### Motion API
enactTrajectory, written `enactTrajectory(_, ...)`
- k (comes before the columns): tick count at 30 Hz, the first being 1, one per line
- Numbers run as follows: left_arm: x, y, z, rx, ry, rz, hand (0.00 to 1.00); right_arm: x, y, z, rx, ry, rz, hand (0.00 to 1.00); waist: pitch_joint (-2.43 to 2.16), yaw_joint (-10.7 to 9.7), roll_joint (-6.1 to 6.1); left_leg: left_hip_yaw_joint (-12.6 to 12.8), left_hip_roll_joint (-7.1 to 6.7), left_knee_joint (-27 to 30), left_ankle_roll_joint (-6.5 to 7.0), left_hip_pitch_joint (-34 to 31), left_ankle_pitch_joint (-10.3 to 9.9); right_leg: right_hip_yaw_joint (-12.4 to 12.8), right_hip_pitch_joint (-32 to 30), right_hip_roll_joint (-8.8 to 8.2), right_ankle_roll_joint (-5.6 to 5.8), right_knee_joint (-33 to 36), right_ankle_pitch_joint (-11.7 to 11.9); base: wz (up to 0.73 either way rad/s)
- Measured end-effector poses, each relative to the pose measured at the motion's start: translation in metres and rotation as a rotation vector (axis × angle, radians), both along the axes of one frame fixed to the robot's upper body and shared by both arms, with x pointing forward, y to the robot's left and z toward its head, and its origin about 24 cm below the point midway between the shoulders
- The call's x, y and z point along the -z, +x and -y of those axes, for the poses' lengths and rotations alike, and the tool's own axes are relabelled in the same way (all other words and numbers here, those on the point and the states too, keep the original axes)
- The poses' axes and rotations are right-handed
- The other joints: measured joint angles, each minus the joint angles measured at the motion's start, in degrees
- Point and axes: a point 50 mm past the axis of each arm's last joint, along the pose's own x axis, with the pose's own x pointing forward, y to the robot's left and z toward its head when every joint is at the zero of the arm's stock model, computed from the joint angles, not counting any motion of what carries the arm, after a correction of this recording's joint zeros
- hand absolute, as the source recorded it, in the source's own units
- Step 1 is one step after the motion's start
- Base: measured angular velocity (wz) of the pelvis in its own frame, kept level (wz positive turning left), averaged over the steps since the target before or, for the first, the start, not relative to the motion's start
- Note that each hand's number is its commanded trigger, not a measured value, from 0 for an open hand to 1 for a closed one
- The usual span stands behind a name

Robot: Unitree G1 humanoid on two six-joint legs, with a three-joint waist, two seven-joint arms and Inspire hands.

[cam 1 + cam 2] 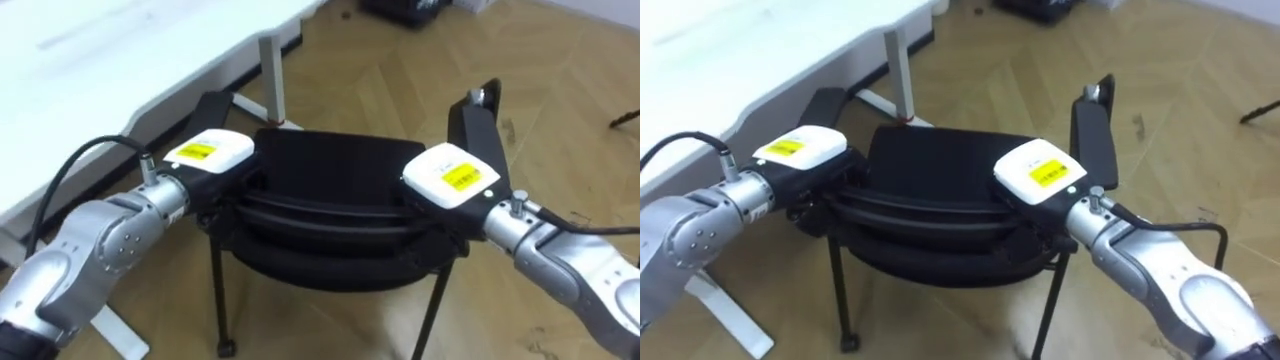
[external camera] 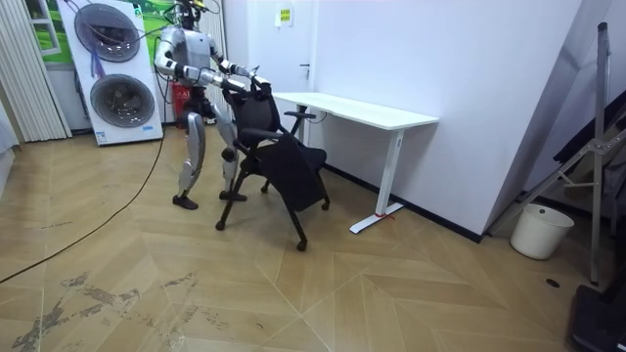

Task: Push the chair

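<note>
Your left hand [image 1: 205,160] sits on the top of the chair [image 1: 330,175] back at 9 o'clock and your right hand [image 1: 450,180] at 3 o'clock. Both lie against the black rail, and you cannot tell how far either is closed or whether it grips.

The chair is black, with a padded seat, thin dark legs and an armrest [image 1: 478,130] rising at 1 o'clock. It stands on the wood floor [image 1: 560,90], right in front of you, with the white desk [image 1: 120,60] at 11 o'clock.

In the room view a white bucket [image 2: 541,231] stands well apart past the desk, its contents hidden. Two washers [image 2: 117,73] are stacked behind you.
</note>
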Motion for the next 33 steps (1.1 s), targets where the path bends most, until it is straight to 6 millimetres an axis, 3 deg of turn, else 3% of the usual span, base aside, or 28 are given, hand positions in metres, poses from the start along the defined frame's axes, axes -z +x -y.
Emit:
enactTrajectory(2,0.000,0.000,0.001,0.003,-0.002,0.001,1.00,-0.002,0.000,0.001,-0.004,-0.007,0.004,1.00,0.01,-0.1,0.01,0.6,-0.67,0.2,0.20,1.1,-1.7,0.2,-0.6,-1.31,0.48,4.0,0.2,-0.02)
enactTrajectory(4,0.002,0.000,0.004,0.007,-0.009,0.000,1.00,-0.004,0.000,0.003,-0.010,-0.025,0.004,1.00,0.12,-0.4,-0.19,0.9,-1.86,0.0,0.81,3.0,-3.2,0.4,-4.1,-4.11,2.59,15.3,2.0,0.03)
enactTrajectory(5,0.002,0.000,0.005,0.008,-0.010,0.000,1.00,-0.004,-0.001,0.004,-0.012,-0.029,0.002,1.00,0.20,-0.5,-0.31,1.0,-1.92,0.0,0.99,3.5,-3.6,0.5,-5.0,-4.74,2.77,18.0,3.1,0.08)
enactTrajectory(7,0.003,-0.001,0.008,0.012,-0.015,0.002,1.00,-0.002,-0.001,0.007,-0.017,-0.041,-0.009,1.00,0.28,-0.6,-0.41,0.6,-2.09,0.1,1.23,5.4,-5.1,1.0,-7.7,-5.63,3.00,25.5,8.9,0.05)
enactTrajectory(8,0.004,-0.001,0.009,0.015,-0.014,0.001,1.00,0.000,-0.001,0.007,-0.015,-0.041,-0.014,1.00,0.27,-0.7,-0.40,0.3,-2.06,0.0,1.25,5.9,-5.3,1.2,-8.2,-5.60,3.07,26.9,10.6,0.08)
enactTrajectory(10,0.007,-0.002,0.012,0.023,-0.007,-0.001,1.00,0.006,-0.003,0.009,-0.011,-0.041,-0.040,1.00,0.39,-1.1,-0.57,-1.8,-2.06,-1.6,1.08,8.8,-6.4,1.5,-10.4,-5.26,4.01,31.7,18.1,0.18)
enactTrajectory(11,0.007,-0.002,0.012,0.024,-0.008,-0.001,1.00,0.006,-0.004,0.009,-0.011,-0.040,-0.040,1.00,0.41,-1.2,-0.55,-2.9,-2.05,-1.7,1.00,9.0,-6.8,1.6,-11.0,-4.96,3.94,32.7,18.1,0.07)
enactTrajectory(13,0.006,-0.001,0.011,0.023,-0.001,0.004,1.00,0.007,-0.003,0.009,-0.010,-0.032,-0.033,1.00,1.03,-0.6,-0.11,-6.1,-1.97,-1.7,0.25,9.9,-7.8,2.1,-16.0,-3.51,2.44,35.3,12.1,-0.06)
enactTrajectory(14,0.006,-0.001,0.010,0.023,-0.002,0.002,1.00,0.007,-0.003,0.008,-0.011,-0.032,-0.034,1.00,1.21,-0.4,0.11,-6.7,-1.93,-1.8,0.02,10.4,-8.1,2.4,-17.3,-2.79,2.10,34.8,10.7,0.05)
enactTrajectory(16,0.010,-0.001,0.011,0.018,-0.006,-0.011,1.00,0.009,-0.005,0.007,-0.018,-0.039,-0.044,1.00,1.59,-0.4,0.16,-9.7,-1.87,-2.9,-1.01,12.5,-8.6,5.2,-21.9,-0.36,1.27,28.5,7.9,0.33)
enactTrajectory(17,0.011,-0.001,0.011,0.019,-0.006,-0.013,1.00,0.010,-0.005,0.007,-0.020,-0.042,-0.049,1.00,1.61,-0.8,0.14,-10.9,-1.85,-2.9,-1.36,12.9,-8.8,6.4,-22.4,0.28,1.09,25.1,7.7,0.74)
enactTrajectory(18,0.012,-0.001,0.011,0.017,-0.007,-0.013,1.00,0.010,-0.006,0.007,-0.029,-0.052,-0.053,1.00,1.57,-1.9,-0.21,-13.3,-1.94,-2.3,-2.25,13.1,-9.1,9.2,-22.8,0.54,1.25,16.4,7.9,1.04)
enactTrajectory(19,0.010,-0.001,0.011,0.019,-0.013,0.000,1.00,0.007,-0.006,0.006,-0.042,-0.057,-0.045,1.00,1.45,-2.9,-0.81,-15.6,-2.31,0.4,-3.40,11.9,-10.5,12.5,-22.8,0.29,3.25,9.9,11.8,1.01)
enactTrajectory(20,0.010,-0.001,0.010,0.012,-0.018,0.002,1.00,0.006,-0.006,0.007,-0.043,-0.058,-0.045,1.00,1.39,-2.8,-0.61,-17.1,-2.15,2.0,-4.09,11.2,-11.3,11.5,-22.4,0.59,1.77,10.2,11.5,0.77)
enactTrajectory(22,0.010,0.000,0.012,0.018,-0.020,0.021,1.00,0.007,-0.006,0.007,-0.038,-0.067,-0.056,1.00,1.22,-3.2,-0.15,-20.0,-0.43,2.0,-5.47,11.1,-11.4,5.4,-19.5,1.32,-1.27,7.2,12.0,0.69)
enactTrajectory(24,0.010,0.001,0.013,0.023,-0.026,0.029,1.00,0.006,-0.006,0.008,-0.043,-0.082,-0.057,1.00,1.22,-3.5,-0.17,-20.6,0.97,-0.3,-6.84,11.9,-10.7,3.0,-17.7,2.07,-2.68,5.1,12.5,0.64)
enactTrajectory(28,0.013,0.001,0.017,0.027,-0.024,0.026,1.00,0.003,-0.006,0.007,-0.061,-0.143,-0.056,1.00,1.19,-3.4,-0.14,-22.7,2.33,-6.1,-8.75,15.3,-8.9,-0.5,-13.3,3.10,-3.71,0.8,12.6,0.46)
enactTrajectory(33,0.013,0.001,0.019,0.031,-0.023,0.031,1.00,-0.001,-0.005,0.005,-0.075,-0.176,-0.062,1.00,1.16,-2.9,-0.25,-24.6,3.17,-11.3,-9.67,17.5,-6.8,-4.4,-10.2,3.30,-4.05,-2.4,12.8,0.38)
